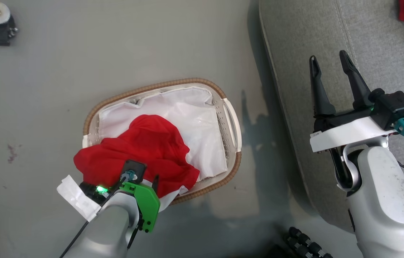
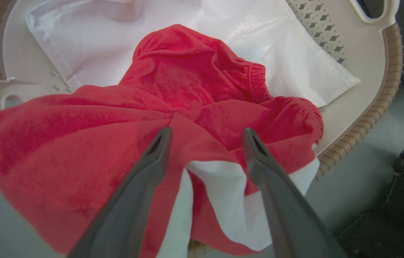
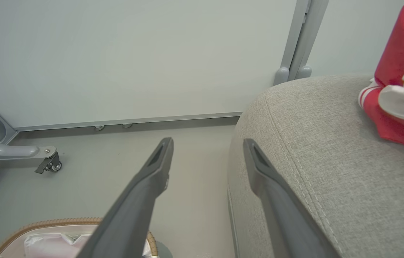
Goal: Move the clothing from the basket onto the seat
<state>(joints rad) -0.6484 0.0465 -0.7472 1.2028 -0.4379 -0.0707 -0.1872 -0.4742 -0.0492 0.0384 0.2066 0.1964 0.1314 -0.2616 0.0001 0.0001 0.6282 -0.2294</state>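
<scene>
A red garment [image 1: 144, 150] with white trim lies heaped in the basket [image 1: 202, 83], spilling over its near rim. My left gripper [image 2: 206, 130] is open just over it, its two fingers straddling a raised fold of the red cloth [image 2: 195, 79]; whether the tips touch the fabric I cannot tell. My right gripper [image 1: 328, 57] stands open with nothing between its fingers, held above the grey seat [image 1: 366, 53] near its left edge. More red and white clothing [image 3: 402, 71] rests on the seat [image 3: 331, 150] at the far right.
A plain white cloth sheet [image 1: 195, 118] lines the basket under the red garment. A grey frame leg with a caster [image 3: 49, 165] stands on the floor by the wall. Dark roller wheels [image 1: 306, 243] show at the bottom edge, between basket and seat.
</scene>
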